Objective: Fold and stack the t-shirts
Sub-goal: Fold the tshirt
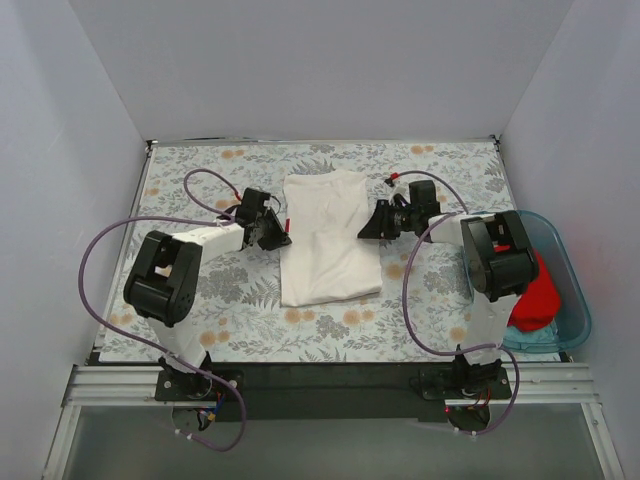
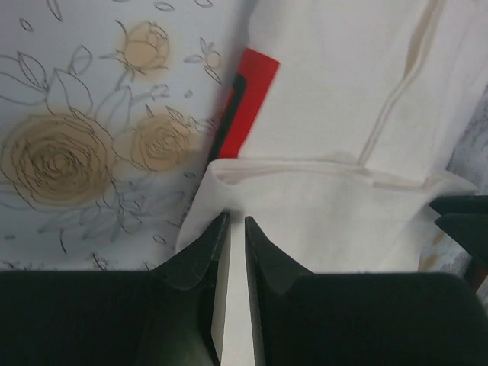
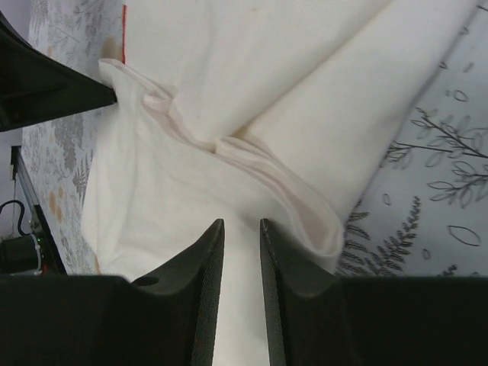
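**Both claws at the long edges of the white tee**

Starting at the left, my left claw (image 1: 284,232) sits at the 9 o'clock edge of the white t-shirt (image 1: 330,240). Its fingers are nearly together but empty, just over the white cloth. The shirt lies mid-tabletop (image 1: 220,290) as a tall strip, with its long axis running 12 to 6 o'clock. My right claw (image 1: 366,226) meets the opposite edge at 3 o'clock and is likewise slightly open and empty, just over the cloth. The two arms face each other across the short width, about equally near. I judge that this fold has just been laid down and both claws have let go of it.

Further right, the red t-shirt (image 1: 537,290) lies heaped in the blue tub (image 1: 575,300) at 4 o'clock, well apart from either claw.

The overhead view gives me the shirt's outline and axis but not the finger gaps. The left wrist view shows cloth beneath the fingers and a red print (image 2: 248,99) peeking from under a layer. The right wrist view shows several stacked layers beneath the fingers.
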`<state>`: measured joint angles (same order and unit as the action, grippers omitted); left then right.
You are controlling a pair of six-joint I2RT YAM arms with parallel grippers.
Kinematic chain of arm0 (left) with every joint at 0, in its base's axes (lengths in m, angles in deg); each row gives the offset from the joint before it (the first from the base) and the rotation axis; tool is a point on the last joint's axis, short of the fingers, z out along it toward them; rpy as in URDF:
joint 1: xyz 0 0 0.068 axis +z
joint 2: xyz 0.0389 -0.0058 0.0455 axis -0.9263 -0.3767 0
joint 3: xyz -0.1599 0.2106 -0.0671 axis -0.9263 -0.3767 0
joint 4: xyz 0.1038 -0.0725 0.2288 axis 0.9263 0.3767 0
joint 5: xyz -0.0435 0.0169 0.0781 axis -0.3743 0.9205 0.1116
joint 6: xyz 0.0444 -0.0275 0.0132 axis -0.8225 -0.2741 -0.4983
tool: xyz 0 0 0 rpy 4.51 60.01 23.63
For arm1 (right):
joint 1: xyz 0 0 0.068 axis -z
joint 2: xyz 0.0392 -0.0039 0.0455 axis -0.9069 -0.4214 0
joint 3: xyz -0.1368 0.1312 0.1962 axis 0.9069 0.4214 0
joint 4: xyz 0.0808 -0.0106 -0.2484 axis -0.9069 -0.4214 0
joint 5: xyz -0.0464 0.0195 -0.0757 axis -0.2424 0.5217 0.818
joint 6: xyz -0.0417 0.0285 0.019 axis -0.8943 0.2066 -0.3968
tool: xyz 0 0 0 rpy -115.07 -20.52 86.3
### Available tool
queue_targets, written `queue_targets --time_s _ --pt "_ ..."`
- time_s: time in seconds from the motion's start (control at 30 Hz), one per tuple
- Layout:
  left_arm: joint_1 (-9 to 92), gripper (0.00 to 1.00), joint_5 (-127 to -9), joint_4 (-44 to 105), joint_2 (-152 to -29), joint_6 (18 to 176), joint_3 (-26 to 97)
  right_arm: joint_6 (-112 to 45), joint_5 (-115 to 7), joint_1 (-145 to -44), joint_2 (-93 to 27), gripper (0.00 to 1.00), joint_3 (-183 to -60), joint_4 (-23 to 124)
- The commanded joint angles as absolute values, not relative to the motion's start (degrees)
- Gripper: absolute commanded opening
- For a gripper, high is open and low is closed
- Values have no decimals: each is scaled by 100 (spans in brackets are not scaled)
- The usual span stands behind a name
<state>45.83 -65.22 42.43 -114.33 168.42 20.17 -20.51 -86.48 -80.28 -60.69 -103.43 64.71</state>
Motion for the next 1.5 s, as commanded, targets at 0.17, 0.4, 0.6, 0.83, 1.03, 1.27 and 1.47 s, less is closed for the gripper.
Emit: queue_targets --time_s 0.17,0.4,0.6,0.83,1.03,1.27,1.47 --pt "5091 11 -6852 3948 -11862 16791 2194 -1806 -9234 -7466 -6696 32 -10748 6884" --pt "5003 24 -7159 4448 -10599 16562 1975 -1482 -10113 -7580 -5492 36 -10072 6875" --pt "4424 26 -7624 4765 -9603 16711 1325 -963 -10509 -8212 -4463 40 -9010 6901" --pt "4001 24 -7792 4608 -9549 17238 139 -1173 -10159 -8301 -4479 40 -7762 6910" --pt "4097 19 -7555 4721 -9672 17537 -82 -1077 -10193 -7582 -5419 39 -7338 6893" --pt "4326 17 -7704 4993 -9603 17529 -171 -1392 -10360 -7272 -4843 38 -7135 6490" --pt "4291 24 -7599 5328 -8961 17318 119 -1447 -10202 -7518 -3717 39 -7469 5838"
